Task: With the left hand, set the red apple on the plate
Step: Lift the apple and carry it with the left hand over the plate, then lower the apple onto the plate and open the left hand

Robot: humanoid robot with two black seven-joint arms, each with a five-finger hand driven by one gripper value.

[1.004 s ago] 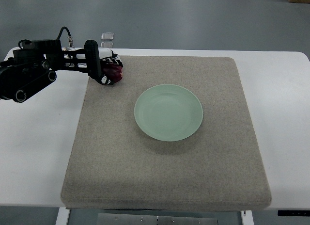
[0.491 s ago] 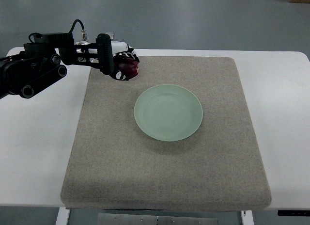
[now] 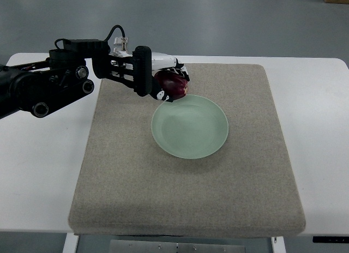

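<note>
1. The red apple [image 3: 174,84] is hanging just over the far-left rim of the green plate [image 3: 191,133].
2. The left hand [image 3: 163,81] is reaching in from the plate's left, its fingers [image 3: 161,96] curling tightly around the apple.
3. The plate is sitting on a grey mat [image 3: 185,198] covering a white table [image 3: 38,171].
</note>
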